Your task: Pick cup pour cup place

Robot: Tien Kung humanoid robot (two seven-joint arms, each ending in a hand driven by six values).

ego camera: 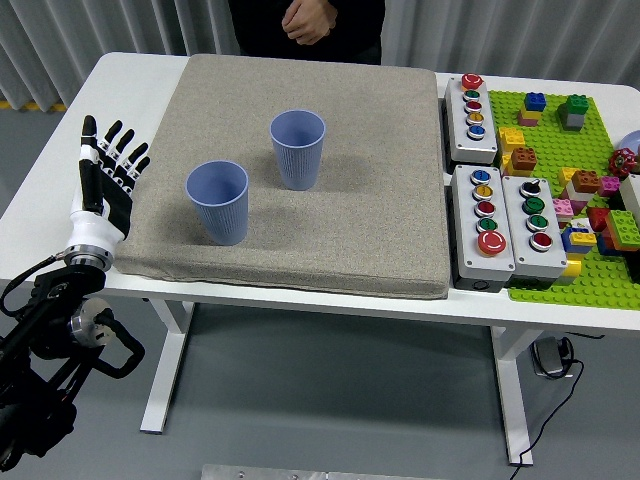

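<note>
Standing upright, mouths up, two blue ribbed cups rest on a grey mat (330, 230): near cup (218, 202) front-left, far cup (298, 149) behind it to the right, apart. Left hand (103, 185) hovers over the table's left edge, fingers spread, empty, beside the mat. A person's clasped hands (307, 18) show beyond. No legible writing appears.

I see two cups on the mat (340, 220) mid-frame: near cup (218, 202) lower left, far cup (298, 149) upper right of it; button boxes (495, 222) right.
</note>
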